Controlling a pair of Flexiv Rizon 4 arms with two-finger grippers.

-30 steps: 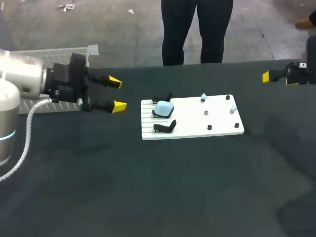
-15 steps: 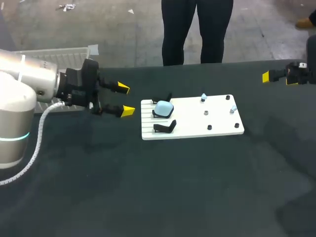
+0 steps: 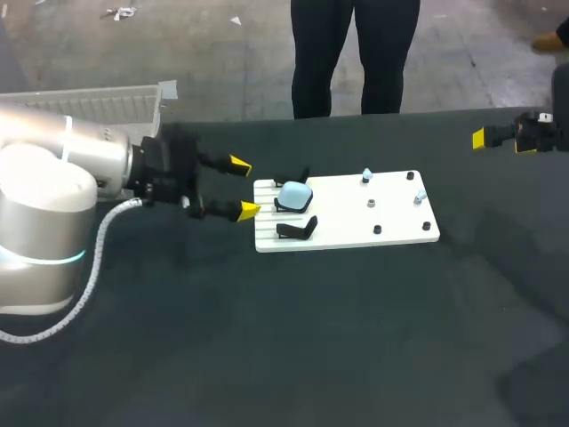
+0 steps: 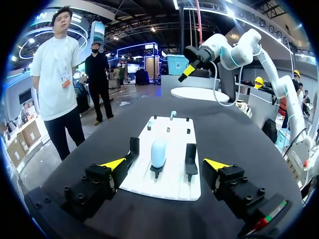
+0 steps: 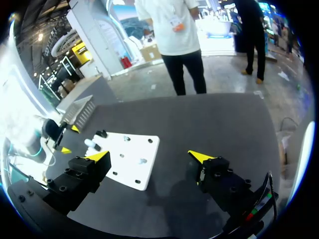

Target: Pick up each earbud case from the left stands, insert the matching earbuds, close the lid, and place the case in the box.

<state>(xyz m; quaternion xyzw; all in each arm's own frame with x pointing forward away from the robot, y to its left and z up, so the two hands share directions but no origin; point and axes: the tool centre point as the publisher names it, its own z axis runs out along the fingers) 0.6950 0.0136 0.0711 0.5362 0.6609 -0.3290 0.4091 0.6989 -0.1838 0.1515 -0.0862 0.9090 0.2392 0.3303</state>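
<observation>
A light blue earbud case (image 3: 294, 196) sits closed on the middle black stand at the left end of the white board (image 3: 347, 218). Empty black stands flank it, one behind (image 3: 292, 177) and one in front (image 3: 298, 230). Small pale earbuds (image 3: 366, 176) stand on pegs at the board's right part. My left gripper (image 3: 244, 188) is open, level with the board's left edge and just short of it. In the left wrist view the case (image 4: 158, 152) stands straight ahead of the open left gripper (image 4: 165, 164), centred between the fingers. My right gripper (image 3: 511, 138) hangs open at the table's far right, away from the board (image 5: 132, 159).
A white slatted box (image 3: 98, 102) lies at the table's back left, partly behind my left arm. Small black pegs (image 3: 377, 229) stick up from the board's right half. The dark tabletop (image 3: 311, 338) stretches in front of the board.
My left arm has slid right across the table, bringing its open gripper up to the board's left edge. The right arm and the case have not moved.
</observation>
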